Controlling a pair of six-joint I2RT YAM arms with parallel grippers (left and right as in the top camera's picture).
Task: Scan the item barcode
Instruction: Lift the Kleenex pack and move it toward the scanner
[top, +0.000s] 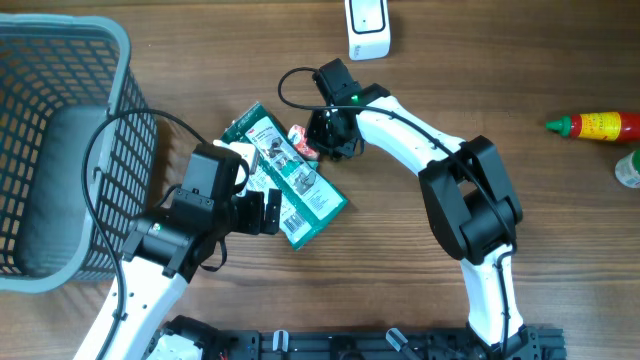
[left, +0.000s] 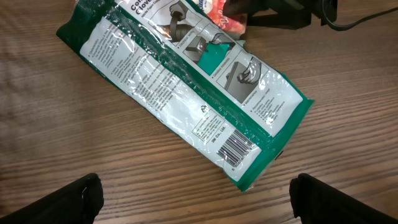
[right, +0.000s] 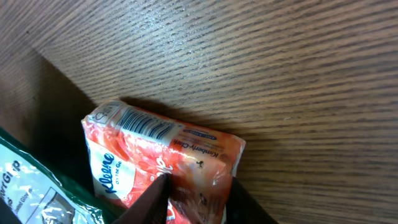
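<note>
A red-and-white Kleenex tissue pack (top: 299, 141) (right: 155, 152) lies on the wooden table, its barcode (right: 146, 124) facing up. My right gripper (top: 325, 140) (right: 198, 186) is shut on the pack's near end, and the wrapper dents between the two black fingers. A green-and-white packet (top: 285, 175) (left: 186, 87) lies beside the pack, showing its own barcode (left: 238, 148). My left gripper (top: 268, 212) (left: 199, 199) hovers wide open at the packet's lower corner, holding nothing. A white scanner (top: 368, 28) stands at the far edge.
A grey plastic basket (top: 120, 45) fills the left side, close to my left arm. At the right edge lie a red sauce bottle (top: 600, 125) and a green-and-white container (top: 628, 168). Bare wood lies between them and my right arm.
</note>
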